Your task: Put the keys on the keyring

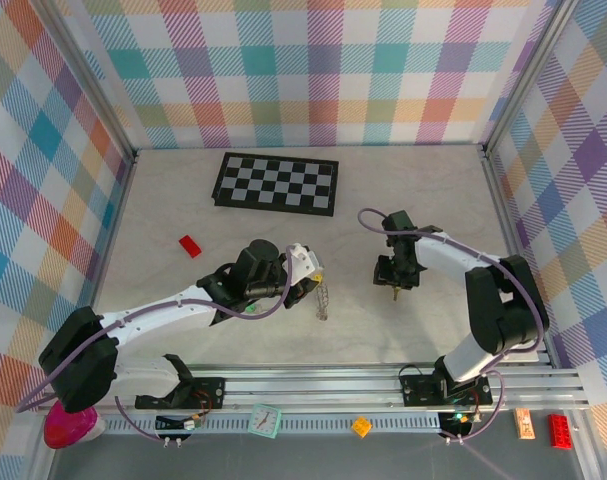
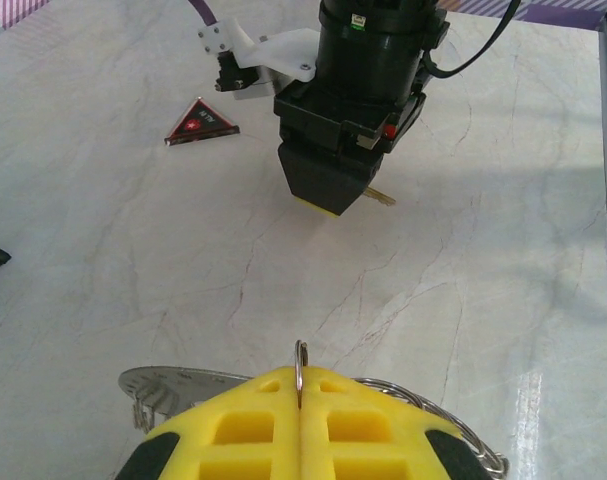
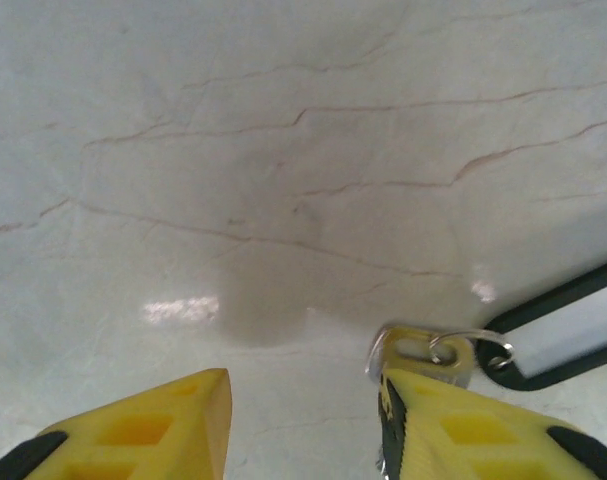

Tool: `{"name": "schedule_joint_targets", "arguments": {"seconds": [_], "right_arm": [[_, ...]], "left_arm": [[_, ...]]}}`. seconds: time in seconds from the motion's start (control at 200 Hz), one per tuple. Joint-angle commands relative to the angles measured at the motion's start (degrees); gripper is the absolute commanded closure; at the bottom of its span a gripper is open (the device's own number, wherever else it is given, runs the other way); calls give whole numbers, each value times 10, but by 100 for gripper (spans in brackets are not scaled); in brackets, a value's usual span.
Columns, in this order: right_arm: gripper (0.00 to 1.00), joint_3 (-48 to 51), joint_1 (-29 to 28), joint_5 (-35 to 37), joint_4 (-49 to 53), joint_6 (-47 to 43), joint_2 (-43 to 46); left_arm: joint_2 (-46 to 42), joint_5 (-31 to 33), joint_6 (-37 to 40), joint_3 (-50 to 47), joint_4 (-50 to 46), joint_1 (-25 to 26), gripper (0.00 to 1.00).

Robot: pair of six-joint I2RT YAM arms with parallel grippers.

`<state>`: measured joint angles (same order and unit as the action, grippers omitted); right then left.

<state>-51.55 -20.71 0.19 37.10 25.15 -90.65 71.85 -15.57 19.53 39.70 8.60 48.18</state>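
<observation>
Pale veined tabletop point(image 1: 433, 330), plaid walls point(image 1: 313, 70) all round. The red triangle point(image 2: 198, 122) shows from my left wrist, the checkerboard point(image 1: 276, 183) from above. My left fingers point(image 2: 300, 420) are pressed together on the keyring point(image 2: 178, 384) (a wire loop pinched between them) mid-tabletop. My right fingers point(image 3: 198, 415) stand apart, one tip against a key point(image 3: 421, 354).

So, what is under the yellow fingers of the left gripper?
The keyring: its grey plate shows on one side, wire loops on the other, one loop pinched between the fingers. Its middle is covered.
</observation>
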Motion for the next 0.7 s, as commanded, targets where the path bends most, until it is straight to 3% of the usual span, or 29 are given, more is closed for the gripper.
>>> {"name": "schedule_joint_targets", "arguments": {"seconds": [0.0,0.085,0.175,0.26,0.525,0.695], "right_arm": [[59,-11,-9,-51,23,-4,22],[58,-13,-9,-2,32,6,36],[46,-8,-7,111,38,40,50],[44,-7,-2,157,36,55,45],[43,-12,2,138,11,62,-10],[51,-11,1,109,2,52,-27]], "left_arm": [[1,-15,9,22,5,-5,100],[0,-14,9,22,3,-5,100],[0,-14,9,22,2,-6,100],[-2,-14,9,22,1,-5,100],[-7,-13,10,20,0,-5,100],[-5,-14,10,20,4,-5,100]]}}
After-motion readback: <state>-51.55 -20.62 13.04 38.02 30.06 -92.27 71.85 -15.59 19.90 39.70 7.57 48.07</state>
